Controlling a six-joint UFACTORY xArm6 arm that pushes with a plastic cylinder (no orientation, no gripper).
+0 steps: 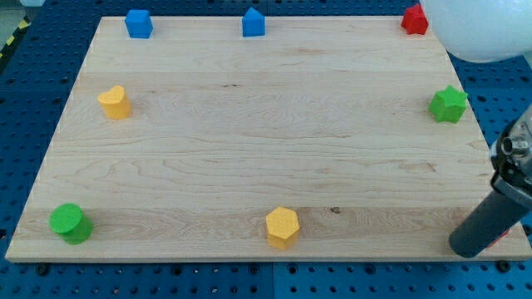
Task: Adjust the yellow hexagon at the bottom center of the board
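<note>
My tip (465, 247), end of a dark rod with no jaws to open or close, at the pale wooden board's (249, 141) bottom right corner, yellow hexagon block (282, 227) well apart at bottom centre, no writing readable.
</note>
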